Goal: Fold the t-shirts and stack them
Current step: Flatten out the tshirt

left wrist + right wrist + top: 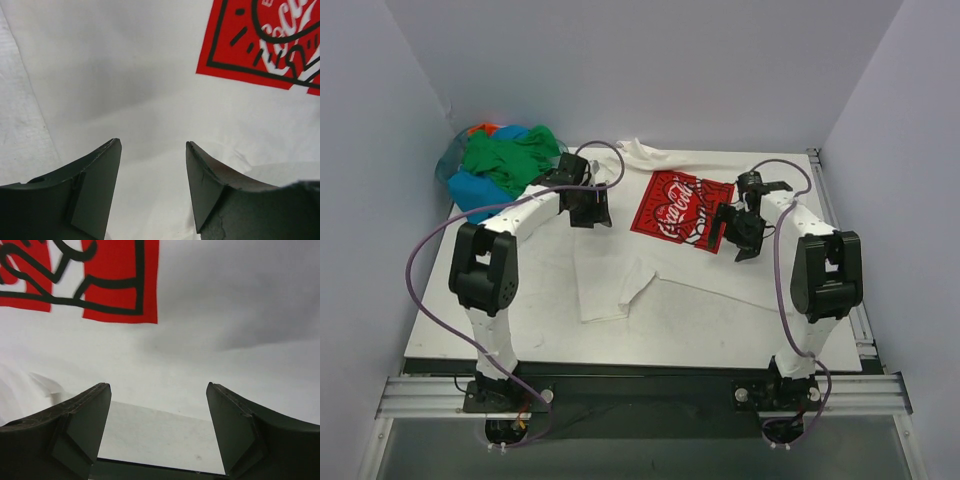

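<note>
Top view, count: one white t-shirt (610, 275) lies spread flat across the middle of the table (500, 335), chest side up. One sleeve lies toward the near edge on my left side. It bears one red square print (678, 207) with black line drawing. The white script on it reads "Coca-Cola".

Second lot: one pile of coloured t-shirts (498, 165) is bunched at the far left corner of the table. I count three colours with certainty: green (510, 160) on top, blue (470, 190) at the near side and orange (485, 128) at the back. A teal-looking edge shows at the pile's left. I cannot tell how many shirts make up the pile.

Claws: two, one per arm.

My left claw (588, 207) hangs over the white t-shirt, just left of the print. In its wrist view its fingers (95, 170) stand apart with plain white cloth below them and nothing gripped. One corner of the print shows at upper right. Only part of the script shows there.

My right claw (740, 238) hangs at the print's right side. Its fingers (80, 420) are spread wide and hold nothing. Beyond them the wrist view shows the print's edge and white cloth. Nearer the fingers are the shirt's border and a strip of bare table.
</note>
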Available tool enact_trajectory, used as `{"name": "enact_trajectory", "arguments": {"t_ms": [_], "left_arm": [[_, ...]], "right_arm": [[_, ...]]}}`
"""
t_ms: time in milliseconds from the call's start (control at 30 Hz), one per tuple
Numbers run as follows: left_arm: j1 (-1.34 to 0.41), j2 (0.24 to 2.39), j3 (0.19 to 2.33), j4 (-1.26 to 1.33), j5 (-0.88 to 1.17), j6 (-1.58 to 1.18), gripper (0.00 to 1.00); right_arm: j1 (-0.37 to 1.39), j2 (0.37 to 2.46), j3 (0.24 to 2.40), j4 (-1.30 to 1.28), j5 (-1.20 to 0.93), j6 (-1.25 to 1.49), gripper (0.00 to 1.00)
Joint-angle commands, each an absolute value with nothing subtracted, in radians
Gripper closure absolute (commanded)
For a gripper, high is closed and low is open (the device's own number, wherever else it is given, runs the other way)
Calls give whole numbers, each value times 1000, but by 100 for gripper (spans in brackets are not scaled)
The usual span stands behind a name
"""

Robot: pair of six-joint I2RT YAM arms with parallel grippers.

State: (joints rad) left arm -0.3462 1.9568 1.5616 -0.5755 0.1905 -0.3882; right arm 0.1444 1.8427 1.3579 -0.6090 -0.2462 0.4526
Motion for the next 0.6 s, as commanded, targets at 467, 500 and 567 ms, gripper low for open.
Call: {"name": "enact_trajectory", "arguments": {"t_ms": [467, 500, 567], "left_arm": [[-267, 2103, 1577, -549, 256, -359, 33], [-259, 2121, 1598, -549, 261, -356, 33], [-250, 2146, 1633, -555, 262, -341, 33]], "right_arm": [[153, 1920, 1292, -623, -112, 508, 22], [153, 1931, 1308, -630, -110, 511, 22], [155, 1959, 1327, -637, -107, 515, 22]]}}
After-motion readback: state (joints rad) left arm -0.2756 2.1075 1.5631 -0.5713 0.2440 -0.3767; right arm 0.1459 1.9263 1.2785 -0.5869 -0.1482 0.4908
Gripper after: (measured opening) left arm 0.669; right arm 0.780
